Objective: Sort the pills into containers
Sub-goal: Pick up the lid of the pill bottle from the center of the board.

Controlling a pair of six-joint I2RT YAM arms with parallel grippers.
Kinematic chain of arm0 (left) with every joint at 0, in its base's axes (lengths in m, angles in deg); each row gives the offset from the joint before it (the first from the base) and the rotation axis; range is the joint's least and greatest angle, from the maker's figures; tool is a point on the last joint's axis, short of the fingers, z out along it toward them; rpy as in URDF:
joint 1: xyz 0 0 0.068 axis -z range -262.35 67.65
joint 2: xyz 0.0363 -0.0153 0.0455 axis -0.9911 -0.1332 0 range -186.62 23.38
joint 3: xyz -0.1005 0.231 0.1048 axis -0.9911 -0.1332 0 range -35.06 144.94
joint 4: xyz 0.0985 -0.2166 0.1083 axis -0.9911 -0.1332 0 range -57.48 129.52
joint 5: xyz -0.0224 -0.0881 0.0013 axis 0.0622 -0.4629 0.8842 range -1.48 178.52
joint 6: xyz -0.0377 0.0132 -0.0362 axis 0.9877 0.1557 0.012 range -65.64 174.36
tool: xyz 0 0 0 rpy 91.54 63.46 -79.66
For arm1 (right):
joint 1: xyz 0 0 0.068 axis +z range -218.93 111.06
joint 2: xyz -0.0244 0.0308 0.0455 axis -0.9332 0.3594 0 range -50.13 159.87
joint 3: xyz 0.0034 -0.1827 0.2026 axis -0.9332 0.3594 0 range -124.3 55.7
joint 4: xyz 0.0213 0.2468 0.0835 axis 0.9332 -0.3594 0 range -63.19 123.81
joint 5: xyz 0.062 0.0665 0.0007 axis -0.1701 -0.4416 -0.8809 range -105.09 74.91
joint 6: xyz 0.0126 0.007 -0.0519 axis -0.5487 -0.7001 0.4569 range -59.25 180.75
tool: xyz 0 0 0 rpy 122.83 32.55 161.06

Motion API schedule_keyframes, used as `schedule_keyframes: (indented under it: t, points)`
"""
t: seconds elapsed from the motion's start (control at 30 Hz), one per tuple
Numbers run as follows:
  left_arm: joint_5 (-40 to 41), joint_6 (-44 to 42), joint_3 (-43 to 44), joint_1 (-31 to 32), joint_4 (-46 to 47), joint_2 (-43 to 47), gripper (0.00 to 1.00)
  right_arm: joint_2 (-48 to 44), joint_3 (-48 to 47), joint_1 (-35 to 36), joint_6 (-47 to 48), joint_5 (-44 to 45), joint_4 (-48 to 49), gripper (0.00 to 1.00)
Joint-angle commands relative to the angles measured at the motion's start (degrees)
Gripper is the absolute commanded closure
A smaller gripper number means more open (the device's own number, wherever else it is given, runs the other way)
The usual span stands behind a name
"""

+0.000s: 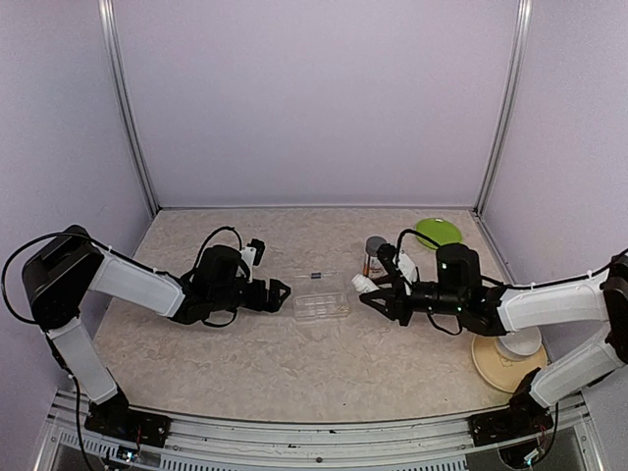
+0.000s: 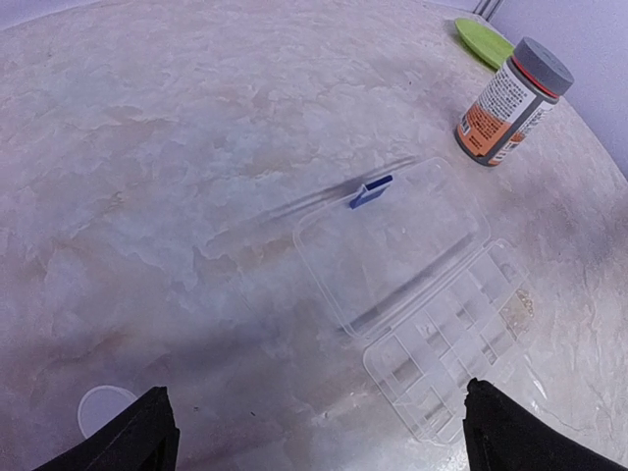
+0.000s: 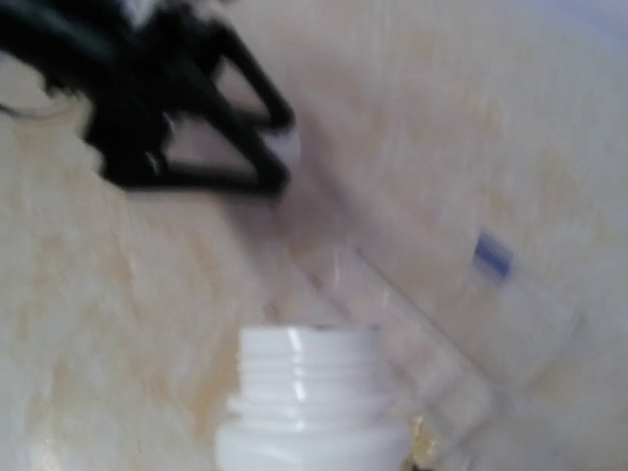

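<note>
Left fingers: the left gripper [image 1: 282,292] has its fingers [image 2: 132,440] wide apart with nothing between them, one at each bottom corner of the left wrist view.
Right fingers: the right gripper [image 1: 369,290] is clamped on an uncapped white bottle [image 3: 309,392], whose threaded neck shows at bottom centre of the right wrist view. The fingers themselves are cut off there.
Box: a clear pill box [image 1: 322,300] lies open on the table [image 1: 245,363], mid-frame between the two grippers. Its flat lid [image 2: 392,240] is toward the upper left and its row of compartments [image 2: 446,343] toward the lower right.
Latch: one small dark blue piece [image 2: 370,192] sits at the lid's far edge.
Hard to tell: whether any compartment holds pills. The right wrist view is blurred.
Around: a grey-capped bottle [image 2: 510,103] stands at upper right. A green plate [image 2: 483,41] is near the top right. A white disc [image 2: 103,407] is partly hidden by a finger.
</note>
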Motion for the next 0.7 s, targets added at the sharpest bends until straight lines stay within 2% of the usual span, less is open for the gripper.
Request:
schedule_keyframes:
  t: [0.0,0.2,0.33,0.5,0.67]
  points:
    - [1.72,-0.91,0.94,0.19,-0.42,-0.26,0.01,-7.36,7.89,0.71,-1.48,0.66,23.93,0.77]
    - [4.53,-1.39,0.76,0.02,-1.44,0.77,0.01,-14.66,12.97,0.71,-2.14,4.33,32.04,0.78]
    - [7.73,-0.83,1.99,-0.33,-4.73,1.66,0.01,-15.34,12.75,0.71,-1.95,5.1,30.5,0.78]
    - [14.29,0.32,5.46,-1.56,-13.39,0.82,0.01,-14.88,10.96,0.71,-1.68,4.67,26.51,0.77]
    - [12.25,1.61,6.53,-5.37,-17.18,-0.05,0.01,-15.72,9.82,0.71,-1.25,4.82,23.01,0.76]
